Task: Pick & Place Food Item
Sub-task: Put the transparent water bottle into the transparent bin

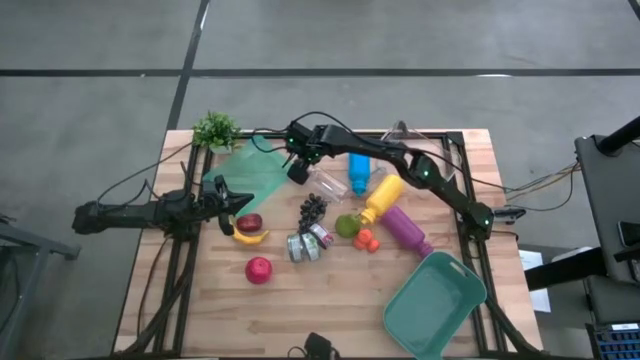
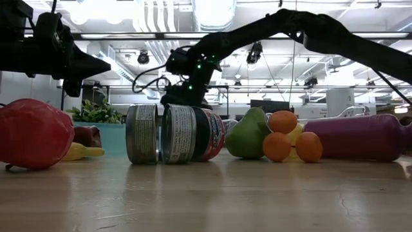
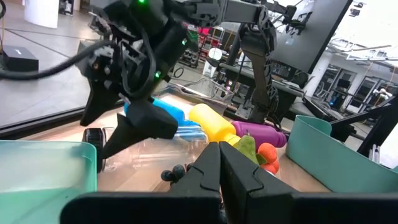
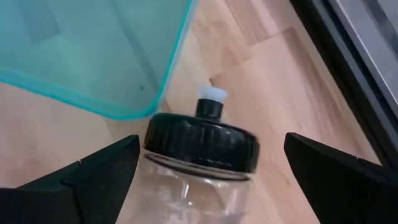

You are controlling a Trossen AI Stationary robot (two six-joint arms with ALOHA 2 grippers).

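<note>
At the left of the high view, your left gripper (image 1: 222,197) hangs over the left part of the table (image 1: 330,300) with its fingers pressed together and nothing between them. It sits just beside the banana (image 1: 250,237) and the dark red fruit (image 1: 250,222).

Toward top centre, your right gripper (image 1: 297,165) has its fingers spread wide on either side of the clear bottle (image 4: 199,155), whose black cap lies just beside the rim of the teal tray (image 4: 93,56). That bottle is no food item. The food lies lower in the frame: the grapes (image 1: 314,208), the green pear (image 1: 347,225), the small oranges (image 1: 365,240) and the red apple (image 1: 259,270). The teal bin (image 1: 435,305) at lower right looks the likely drop spot.

I'd pick one fruit, centre the open fingers over it, and avoid the cans (image 1: 305,245).

The right arm reaches long from the right edge across the table, wrist pitched down.
</note>
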